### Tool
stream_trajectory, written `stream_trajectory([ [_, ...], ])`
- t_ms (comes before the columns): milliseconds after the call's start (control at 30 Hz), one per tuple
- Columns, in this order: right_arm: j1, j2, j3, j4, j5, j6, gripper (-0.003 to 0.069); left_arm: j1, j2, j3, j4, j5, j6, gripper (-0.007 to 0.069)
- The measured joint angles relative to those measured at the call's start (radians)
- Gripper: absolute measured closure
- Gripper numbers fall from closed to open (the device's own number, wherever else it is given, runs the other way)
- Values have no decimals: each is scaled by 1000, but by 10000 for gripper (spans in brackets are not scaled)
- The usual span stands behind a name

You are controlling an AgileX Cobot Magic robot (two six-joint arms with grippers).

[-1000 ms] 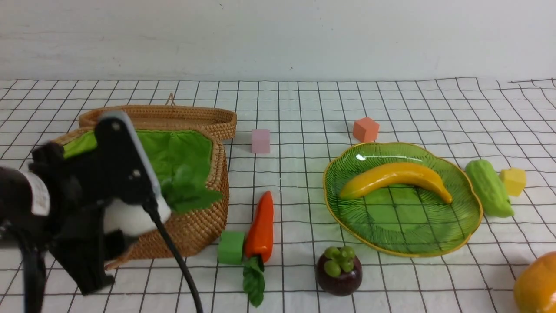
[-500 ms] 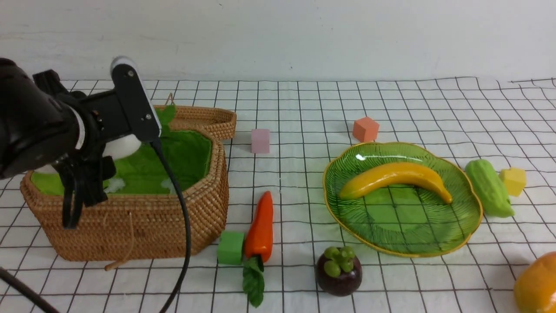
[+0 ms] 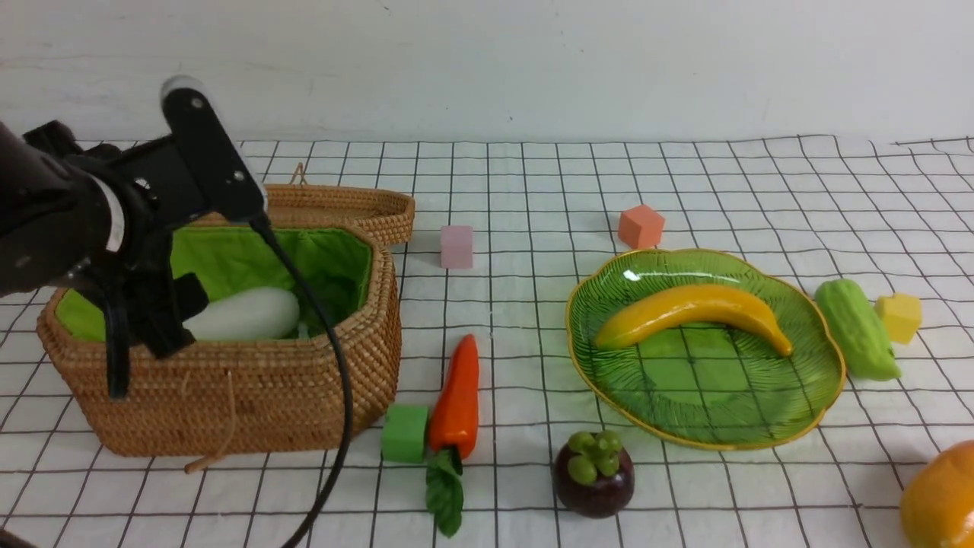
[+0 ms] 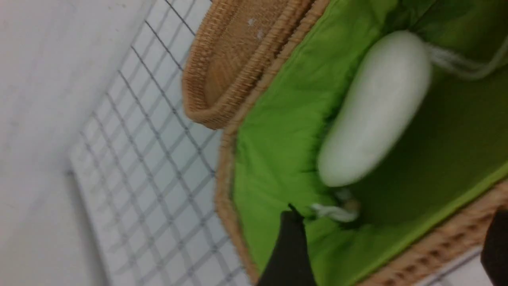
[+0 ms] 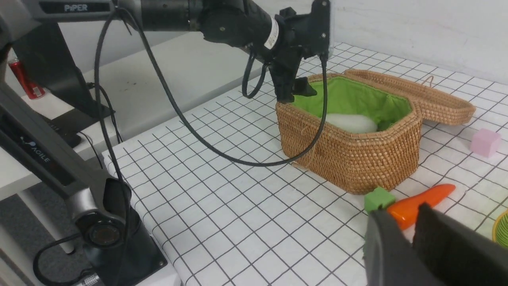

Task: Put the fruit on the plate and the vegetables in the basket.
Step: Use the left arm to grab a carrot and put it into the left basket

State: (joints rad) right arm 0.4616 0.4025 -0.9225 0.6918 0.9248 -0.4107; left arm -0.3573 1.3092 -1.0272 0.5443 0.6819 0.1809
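Observation:
The white eggplant [image 3: 247, 313] lies loose on the green lining inside the wicker basket [image 3: 251, 396], also seen in the left wrist view [image 4: 373, 111]. My left gripper [image 3: 152, 335] hangs open over the basket's front left rim, empty [image 4: 393, 246]. The banana [image 3: 692, 308] rests on the green plate [image 3: 708, 396]. On the cloth lie the carrot [image 3: 456, 399], the mangosteen [image 3: 593, 476], the gourd [image 3: 856, 327] right of the plate, and the mango [image 3: 940, 498] at the right edge. My right gripper [image 5: 403, 212] hovers high above the table, slightly open, holding nothing.
The basket's lid [image 3: 342, 202] lies open behind it. Foam cubes sit around: green [image 3: 405, 433] beside the carrot, pink [image 3: 456, 246], orange [image 3: 641, 226] behind the plate, yellow [image 3: 899, 317] by the gourd. The left arm's cable [image 3: 335, 396] hangs in front of the basket.
My left gripper carried the eggplant up over the basket, opened wider and let it go. The eggplant now lies in the basket. Everything else stayed put.

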Motion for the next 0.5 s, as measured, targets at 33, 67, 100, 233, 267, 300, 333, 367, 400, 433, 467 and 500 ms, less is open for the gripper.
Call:
stream_trajectory([
  [33,0,0,0,1,1,6,521,-11,-25,0,-80,17,-48,88],
  [67,0,0,0,1,1,8,521,-14,-29,0,-113,24,-63,105],
  [100,0,0,0,-1,12,23,519,-51,-61,-1,-237,56,-125,186],
  [233,0,0,-8,-41,65,67,518,-156,-74,-26,-441,166,-278,377],
  [267,0,0,-22,-85,95,103,518,-209,-60,-48,-502,236,-343,467],
  [300,0,0,-34,-119,123,132,518,-240,-47,-63,-518,266,-378,501],
  [333,0,0,-44,-146,141,157,518,-278,-25,-86,-524,296,-404,531],
  [367,0,0,-57,-177,158,189,517,-314,1,-111,-522,315,-424,547],
  [400,0,0,-67,-209,173,211,515,-347,31,-139,-513,326,-442,554],
  [433,0,0,-73,-228,191,228,515,-389,72,-175,-494,333,-462,550],
  [467,0,0,-74,-236,203,238,514,-404,103,-199,-480,335,-476,540],
  [500,0,0,-74,-246,227,246,512,-432,154,-237,-457,338,-498,515],
])
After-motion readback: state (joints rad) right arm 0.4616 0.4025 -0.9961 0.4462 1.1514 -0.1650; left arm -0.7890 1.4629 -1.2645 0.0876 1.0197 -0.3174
